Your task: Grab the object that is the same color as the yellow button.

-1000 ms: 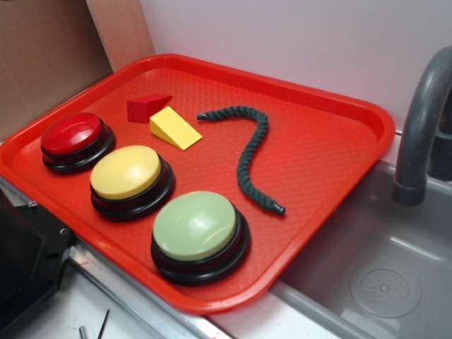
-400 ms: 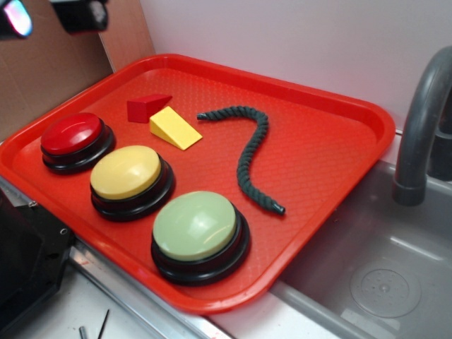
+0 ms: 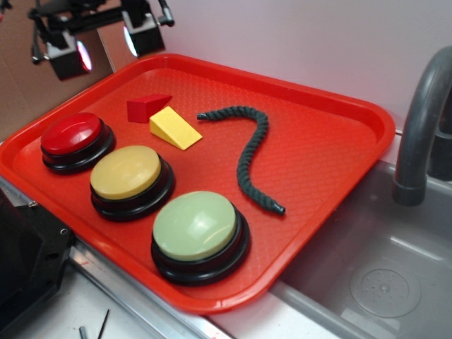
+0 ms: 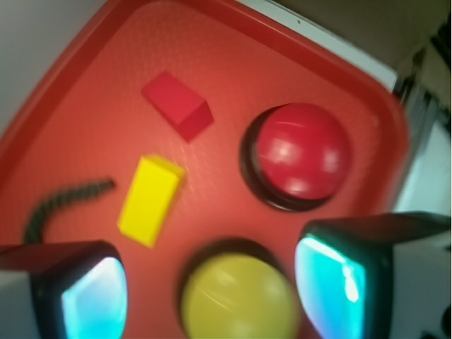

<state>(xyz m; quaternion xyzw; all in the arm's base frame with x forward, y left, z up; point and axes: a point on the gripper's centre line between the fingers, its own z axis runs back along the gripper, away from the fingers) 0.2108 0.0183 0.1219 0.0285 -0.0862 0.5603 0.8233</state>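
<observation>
— Grabbing anything yet?
— No; gripper point(image 3: 104, 44) hanging spread wide, empty, high over the tray point(image 3: 332, 152).
— And the yellow wedge point(image 3: 174, 128)?
— Lying untouched beside the red wedge point(image 3: 146, 107), behind the yellow button point(image 3: 127, 172).

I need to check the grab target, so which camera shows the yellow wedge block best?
The exterior view: the yellow wedge block is sharp there, its ramp shape clear beside the red wedge. The wrist view shows it from above, slightly blurred, looking like a plain bar.
</observation>
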